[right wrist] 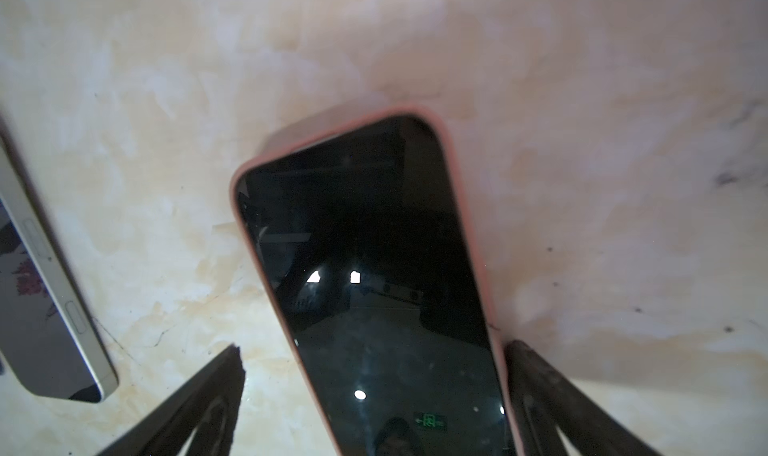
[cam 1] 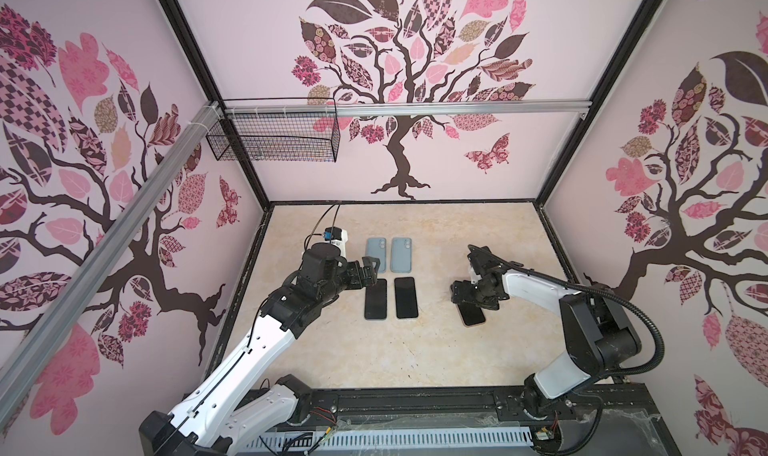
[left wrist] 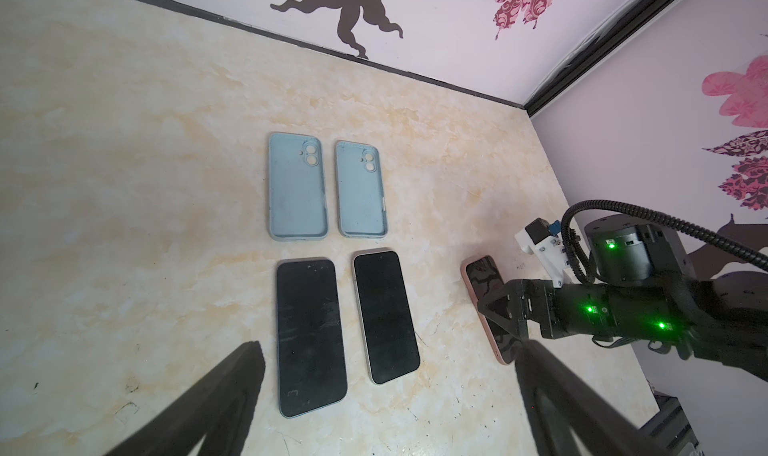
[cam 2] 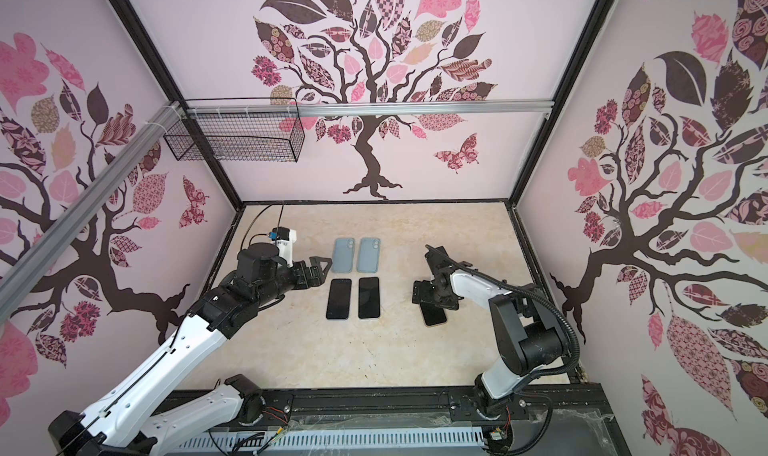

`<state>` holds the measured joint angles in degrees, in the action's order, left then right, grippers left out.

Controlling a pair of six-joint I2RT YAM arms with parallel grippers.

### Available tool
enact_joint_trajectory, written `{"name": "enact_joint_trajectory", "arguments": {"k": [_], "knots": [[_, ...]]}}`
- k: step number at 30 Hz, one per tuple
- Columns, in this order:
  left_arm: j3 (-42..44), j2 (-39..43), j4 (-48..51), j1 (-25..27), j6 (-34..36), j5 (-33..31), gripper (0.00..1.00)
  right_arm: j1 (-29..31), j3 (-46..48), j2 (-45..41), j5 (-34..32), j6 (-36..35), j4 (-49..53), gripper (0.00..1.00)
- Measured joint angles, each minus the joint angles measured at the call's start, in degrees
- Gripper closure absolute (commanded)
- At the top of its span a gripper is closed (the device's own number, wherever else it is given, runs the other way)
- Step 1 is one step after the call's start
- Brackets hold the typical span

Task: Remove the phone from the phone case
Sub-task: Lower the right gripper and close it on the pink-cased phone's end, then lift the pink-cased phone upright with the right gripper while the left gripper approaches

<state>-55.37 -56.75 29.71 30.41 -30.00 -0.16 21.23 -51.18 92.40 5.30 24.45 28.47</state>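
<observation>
A phone (right wrist: 374, 246) with a dark screen lies face up on the marble tabletop inside a pink phone case (right wrist: 461, 192); it shows in both top views (cam 1: 471, 314) (cam 2: 434, 317) and in the left wrist view (left wrist: 482, 277). My right gripper (right wrist: 374, 350) is open and straddles the middle of the cased phone. One finger lies beside the case's edge and the other stands apart from it. My left gripper (cam 1: 374, 272) is open and empty, hovering at the left of the row of bare phones.
Two empty light-blue cases (cam 1: 376, 254) (cam 1: 401, 253) lie behind two bare phones (cam 1: 375, 298) (cam 1: 405, 297) at mid-table. A wire basket (cam 1: 274, 138) hangs on the back left rail. Walls close in the table on three sides.
</observation>
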Motion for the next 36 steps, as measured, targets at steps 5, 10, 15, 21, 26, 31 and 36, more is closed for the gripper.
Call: {"name": "enact_joint_trajectory", "arguments": {"k": [5, 10, 15, 21, 26, 31, 36], "knots": [[0.0, -0.3, 0.3, -0.2, -0.1, 0.7, 0.02, 2.1, -3.4, 3.1, -3.3, 0.0, 3.0, 0.0], [0.0, -0.3, 0.6, -0.5, -0.1, 0.9, 0.02, 3.6, -7.0, 6.6, -6.4, -0.4, 5.0, 0.01], [0.5, -0.3, 0.7, -0.7, -0.2, 1.3, 0.02, 4.2, -10.6, 9.9, -9.0, -1.1, 6.5, 0.01], [0.9, -0.3, 1.5, -0.8, -0.2, 1.6, 0.02, 4.2, -14.0, 12.6, -9.7, -2.6, 7.1, 0.07], [1.5, -0.3, 1.6, -0.8, -0.2, 1.2, 0.02, 4.2, -15.0, 13.4, -9.7, -3.6, 7.5, 0.11], [3.0, 0.3, 1.6, -0.9, -0.5, 0.1, 0.02, 4.2, -15.7, 13.9, -9.9, -4.3, 8.0, 0.18], [4.0, 1.2, 1.0, -0.9, -2.8, -1.9, 0.02, 4.2, -15.9, 14.0, -10.5, -4.5, 7.9, 0.25]]}}
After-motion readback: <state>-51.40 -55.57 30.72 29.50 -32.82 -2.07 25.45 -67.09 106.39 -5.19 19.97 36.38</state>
